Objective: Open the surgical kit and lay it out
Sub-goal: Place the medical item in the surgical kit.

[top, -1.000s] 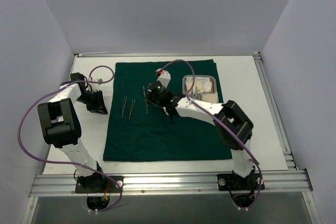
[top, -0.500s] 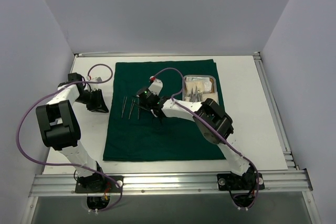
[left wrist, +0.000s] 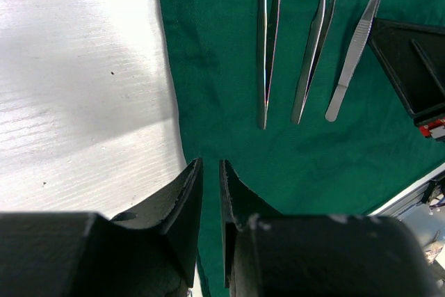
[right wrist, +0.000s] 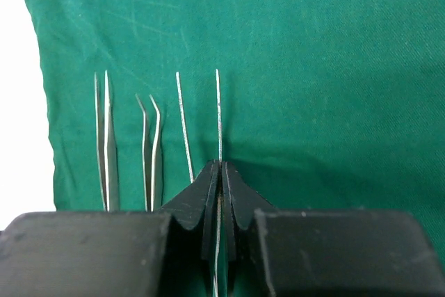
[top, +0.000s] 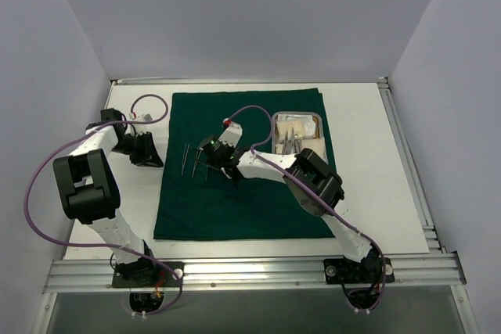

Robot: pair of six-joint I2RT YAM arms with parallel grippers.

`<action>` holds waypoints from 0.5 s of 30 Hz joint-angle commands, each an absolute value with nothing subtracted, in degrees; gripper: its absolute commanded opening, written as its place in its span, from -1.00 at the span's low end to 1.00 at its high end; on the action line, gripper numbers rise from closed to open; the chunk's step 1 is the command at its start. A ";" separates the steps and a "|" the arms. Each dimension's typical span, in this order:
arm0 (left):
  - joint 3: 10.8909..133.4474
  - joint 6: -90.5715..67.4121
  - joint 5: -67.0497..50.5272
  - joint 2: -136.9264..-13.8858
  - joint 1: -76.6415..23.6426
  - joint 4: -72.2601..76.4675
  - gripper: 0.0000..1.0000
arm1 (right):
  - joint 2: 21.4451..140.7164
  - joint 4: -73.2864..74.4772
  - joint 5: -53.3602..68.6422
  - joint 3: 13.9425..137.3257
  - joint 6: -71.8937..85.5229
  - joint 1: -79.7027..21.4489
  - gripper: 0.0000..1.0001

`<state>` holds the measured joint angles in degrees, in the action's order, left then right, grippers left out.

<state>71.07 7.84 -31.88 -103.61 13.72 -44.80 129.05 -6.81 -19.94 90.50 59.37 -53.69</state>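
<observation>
Dark green cloth drape [top: 243, 193], spread flat across the middle of the table. Rectangular steel tray [top: 319, 124] on its far right corner, holding pale gauze and slim silver instruments. Three slim silver forceps side by side on the drape's left part: straight forceps [left wrist: 268, 39], parallel to the cloth edge; curved-tip forceps [left wrist: 316, 46] beside it; third forceps [left wrist: 358, 43] rightmost, slightly angled, one of its arms pinched between black fingers in the right wrist view.

Right gripper [right wrist: 220, 172] is pinching one arm of a third pair of tweezers [right wrist: 185, 126] over the green cloth [right wrist: 313, 67]; straight tweezers [right wrist: 103, 137] and bent-tip tweezers [right wrist: 149, 147] are lying alongside, left.
</observation>
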 commanded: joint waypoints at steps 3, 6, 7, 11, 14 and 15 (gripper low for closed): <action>71.37 8.79 -34.19 -102.22 14.33 -44.38 -0.51 | 130.60 -4.48 -22.33 94.65 58.54 -53.88 -0.96; 71.37 8.79 -34.28 -102.57 14.33 -44.38 -0.51 | 130.78 -4.31 -21.88 95.45 57.57 -53.96 -0.88; 71.37 8.79 -34.28 -102.57 14.33 -44.47 -0.51 | 130.69 -4.48 -21.97 95.54 57.39 -53.88 -0.87; 71.37 9.05 -34.45 -102.83 14.41 -44.65 -0.51 | 129.21 -4.92 -22.67 95.62 55.99 -53.96 -0.85; 71.37 9.14 -34.63 -102.92 14.50 -44.82 -0.51 | 128.06 -5.01 -23.46 96.15 54.94 -54.05 -0.79; 71.37 9.23 -34.54 -102.83 14.50 -44.91 -0.51 | 127.71 -4.84 -24.08 96.33 54.58 -54.14 -0.78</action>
<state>71.07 8.03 -32.38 -103.61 13.89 -44.82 131.04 -5.76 -20.29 93.89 56.16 -53.74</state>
